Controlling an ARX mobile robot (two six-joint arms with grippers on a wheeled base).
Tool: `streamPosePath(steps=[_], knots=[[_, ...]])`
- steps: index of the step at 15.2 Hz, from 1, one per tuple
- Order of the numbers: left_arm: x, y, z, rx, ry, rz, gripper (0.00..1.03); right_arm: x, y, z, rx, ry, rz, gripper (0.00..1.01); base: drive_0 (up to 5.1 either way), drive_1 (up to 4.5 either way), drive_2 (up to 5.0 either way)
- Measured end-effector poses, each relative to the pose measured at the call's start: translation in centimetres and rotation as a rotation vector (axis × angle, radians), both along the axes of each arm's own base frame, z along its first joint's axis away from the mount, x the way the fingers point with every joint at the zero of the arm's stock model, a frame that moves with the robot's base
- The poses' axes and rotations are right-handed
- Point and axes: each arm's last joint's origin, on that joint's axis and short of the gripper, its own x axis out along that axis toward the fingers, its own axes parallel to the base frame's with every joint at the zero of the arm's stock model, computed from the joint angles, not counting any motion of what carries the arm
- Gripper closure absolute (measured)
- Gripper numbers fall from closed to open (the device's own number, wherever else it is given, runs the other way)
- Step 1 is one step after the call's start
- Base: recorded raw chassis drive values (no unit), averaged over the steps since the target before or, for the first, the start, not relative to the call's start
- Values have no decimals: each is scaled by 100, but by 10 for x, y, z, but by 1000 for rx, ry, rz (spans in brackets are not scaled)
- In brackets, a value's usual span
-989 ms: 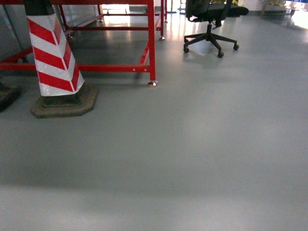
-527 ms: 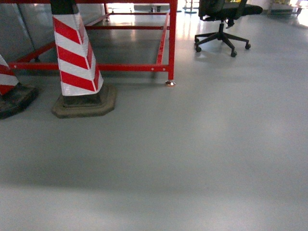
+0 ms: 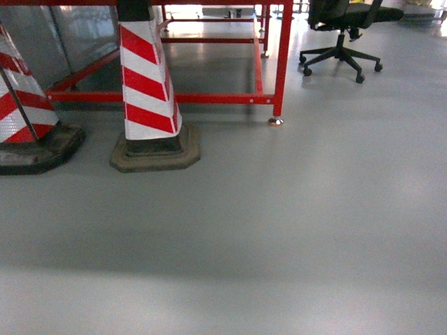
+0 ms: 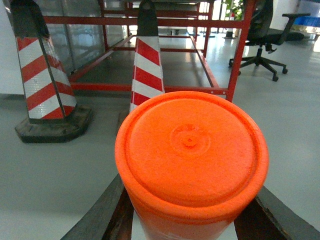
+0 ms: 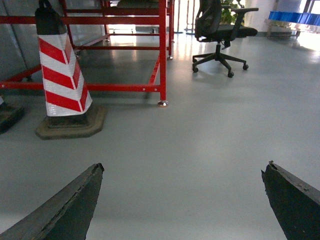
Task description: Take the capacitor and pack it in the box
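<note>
The capacitor [image 4: 191,155] is a fat orange cylinder with a round cap that fills the left wrist view. My left gripper [image 4: 190,220] is shut on it, with one dark finger [image 4: 107,212] on each side of its body. In the right wrist view my right gripper [image 5: 185,167] stands open above bare grey floor, with nothing between its dark fingertips [image 5: 95,175]. The box is out of view. Neither gripper shows in the head view.
Two red-and-white striped cones [image 3: 147,84] [image 3: 21,112] on rubber bases stand ahead on the left. Behind them is a red steel frame [image 3: 283,63] with a foot on the floor. A black office chair [image 3: 342,42] stands at the back right. Grey floor [image 3: 279,230] lies in front.
The whole head view has slid to the right: the cone, frame leg and chair moved right, and a second cone came in at the left edge.
</note>
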Motion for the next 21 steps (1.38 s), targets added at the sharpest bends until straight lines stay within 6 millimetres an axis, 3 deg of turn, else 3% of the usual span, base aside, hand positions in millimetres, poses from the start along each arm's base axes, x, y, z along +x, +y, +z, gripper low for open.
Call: streamPosePath(steps=[11, 19, 21], knots=[[0, 0, 0, 0, 1, 0, 59, 0, 0, 0, 0, -3, 1, 3, -498, 248, 248], [0, 0, 0, 0, 2, 1, 59, 0, 0, 0, 0, -1, 4, 3, 0, 0, 0], [0, 0, 0, 0, -2, 1, 59, 0, 0, 0, 0, -4, 3, 3, 1, 419, -418]])
